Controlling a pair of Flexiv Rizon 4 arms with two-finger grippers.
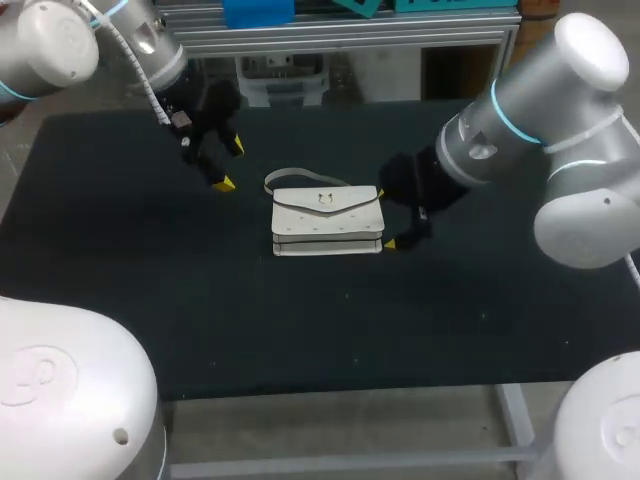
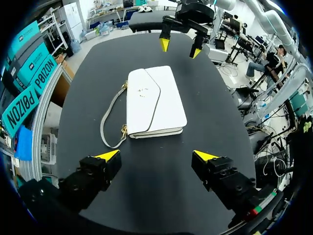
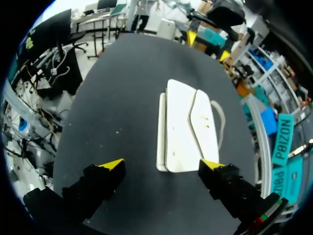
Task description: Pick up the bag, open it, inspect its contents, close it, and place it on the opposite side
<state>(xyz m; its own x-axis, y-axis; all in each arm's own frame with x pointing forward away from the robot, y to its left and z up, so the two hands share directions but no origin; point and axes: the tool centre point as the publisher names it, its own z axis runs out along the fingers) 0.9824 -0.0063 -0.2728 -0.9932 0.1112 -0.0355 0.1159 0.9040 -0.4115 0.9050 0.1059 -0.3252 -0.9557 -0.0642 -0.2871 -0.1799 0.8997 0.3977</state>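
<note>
Right pincer [image 3: 162,164], spread wide, has the white bag [image 3: 188,125] just ahead.

Soft, even light falls from above in the head view. The dark worktop [image 1: 120,260] looks dim and matte; the white bag [image 1: 327,222] shows bright against it, a thin shadow along its lower edge.

Bag [image 1: 327,220] flat on table [image 1: 150,300], near middle. Strap [image 1: 290,176] on bag's far left side. Our left gripper [image 1: 231,165] left of bag, apart. Our right gripper [image 1: 385,218] just right of bag.
</note>
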